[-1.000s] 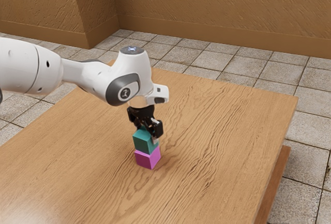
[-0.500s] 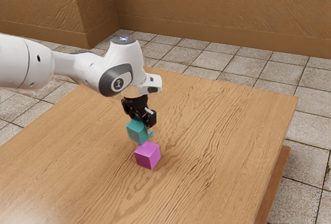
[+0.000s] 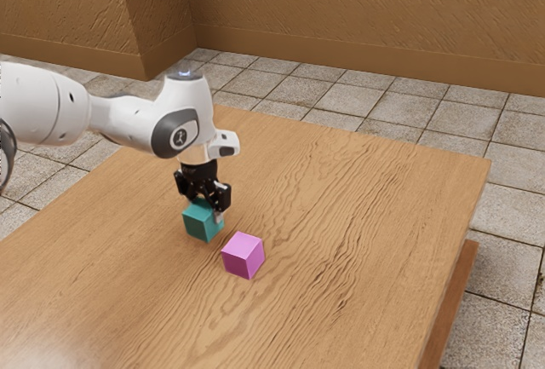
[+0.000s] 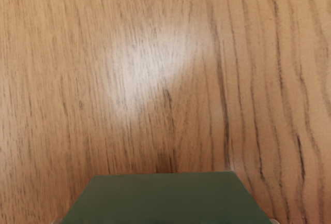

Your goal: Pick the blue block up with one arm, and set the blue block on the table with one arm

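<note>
My black gripper (image 3: 204, 204) points down in the exterior view, shut on the blue block (image 3: 202, 222), which looks teal. The block is upright and low over the wooden table (image 3: 358, 216); whether its underside touches the wood I cannot tell. In the wrist view the same blue block (image 4: 165, 198) appears as a large dark green shape at the lower edge, with the table (image 4: 155, 79) behind it.
A magenta block (image 3: 243, 256) rests on the table a short way toward the exterior view's right and nearer that camera, apart from the held block. The table's edge (image 3: 451, 292) runs along the exterior view's right.
From atop the magenta block, the blue block has been lifted off and carried in my gripper toward the exterior view's left, then lowered beside it. The magenta block has stayed put.
</note>
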You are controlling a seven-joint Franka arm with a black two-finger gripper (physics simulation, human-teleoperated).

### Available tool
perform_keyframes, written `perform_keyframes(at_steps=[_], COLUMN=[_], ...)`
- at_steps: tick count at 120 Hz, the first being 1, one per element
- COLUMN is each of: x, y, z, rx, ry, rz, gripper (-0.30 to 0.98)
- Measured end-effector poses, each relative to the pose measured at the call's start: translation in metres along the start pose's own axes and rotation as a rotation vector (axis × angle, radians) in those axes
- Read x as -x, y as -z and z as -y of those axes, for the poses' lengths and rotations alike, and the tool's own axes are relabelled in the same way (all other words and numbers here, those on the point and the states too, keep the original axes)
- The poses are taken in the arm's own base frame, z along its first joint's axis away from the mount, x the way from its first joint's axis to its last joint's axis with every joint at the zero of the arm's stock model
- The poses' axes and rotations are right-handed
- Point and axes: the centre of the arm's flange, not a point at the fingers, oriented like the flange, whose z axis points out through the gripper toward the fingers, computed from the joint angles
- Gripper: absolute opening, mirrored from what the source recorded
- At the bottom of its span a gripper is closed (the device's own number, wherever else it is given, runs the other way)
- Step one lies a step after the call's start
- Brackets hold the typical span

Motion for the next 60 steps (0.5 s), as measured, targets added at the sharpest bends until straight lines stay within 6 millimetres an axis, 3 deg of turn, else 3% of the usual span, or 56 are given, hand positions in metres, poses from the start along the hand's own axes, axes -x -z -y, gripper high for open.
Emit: perform_keyframes(at_steps=[31,46,60], x=[0.001,0.018,0.025], y=[-0.004,0.066,0.079], z=[0.006,0.007,0.005], rx=[0.007,-0.027,-0.035], ry=[0.009,0.014,0.012], rz=[0.01,-0.072,-0.079], gripper=[0.59,0.64,0.66])
